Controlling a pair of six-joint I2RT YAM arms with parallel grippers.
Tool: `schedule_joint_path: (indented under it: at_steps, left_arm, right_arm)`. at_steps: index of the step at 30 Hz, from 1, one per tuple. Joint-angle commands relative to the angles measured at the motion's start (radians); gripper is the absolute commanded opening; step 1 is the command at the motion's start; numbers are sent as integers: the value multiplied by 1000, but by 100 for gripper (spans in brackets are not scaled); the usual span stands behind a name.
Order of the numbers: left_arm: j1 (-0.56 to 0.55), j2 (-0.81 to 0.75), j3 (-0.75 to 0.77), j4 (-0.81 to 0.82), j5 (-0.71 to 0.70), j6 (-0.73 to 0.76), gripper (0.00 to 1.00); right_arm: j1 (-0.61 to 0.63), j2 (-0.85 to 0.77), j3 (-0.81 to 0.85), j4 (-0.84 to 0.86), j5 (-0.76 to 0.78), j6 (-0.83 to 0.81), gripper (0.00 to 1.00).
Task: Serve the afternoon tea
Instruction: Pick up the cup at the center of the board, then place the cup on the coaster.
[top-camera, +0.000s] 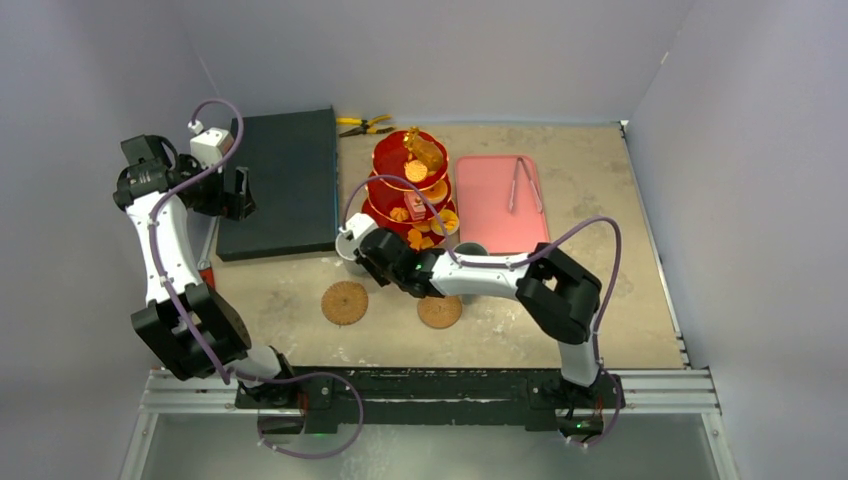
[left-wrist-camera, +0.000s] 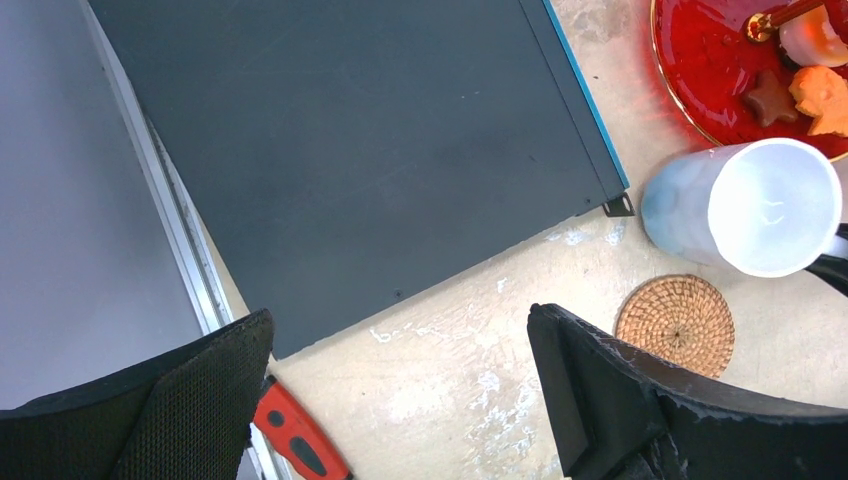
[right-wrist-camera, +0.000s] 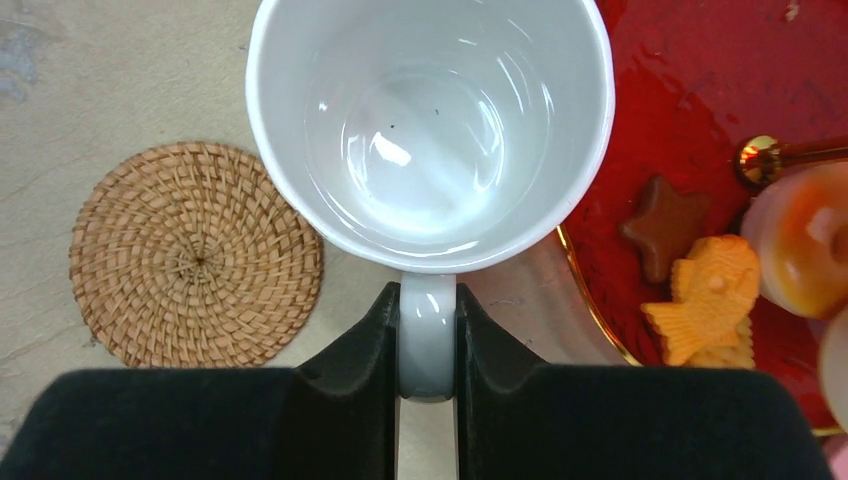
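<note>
Just beside the red three-tier stand (right-wrist-camera: 700, 90) and a woven rattan coaster (right-wrist-camera: 195, 255), the white mug (right-wrist-camera: 430, 120) is pinched by its handle (right-wrist-camera: 427, 295) alone in the narrowly closed right gripper (right-wrist-camera: 427, 320), so it could be swung against the stand's rim if lifted, while the left gripper (left-wrist-camera: 400, 318) is held wide open, empty.
</note>
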Motion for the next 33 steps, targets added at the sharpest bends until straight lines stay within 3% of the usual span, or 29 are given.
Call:
schedule_joint_path:
  at_steps: [1,14,33]
  left_arm:
    - [6,-39,-8,28,15,-13,99]
    - [7,-41,-3,18,26,-6,99]
    - [7,-49,-27,29,26,8,99]
  right_arm:
    - [32,-150,-7,133,55,-30,0]
    - [164,-170,-82,145,30,59,0]
    - [198,-127,-100,120,-9,112,0]
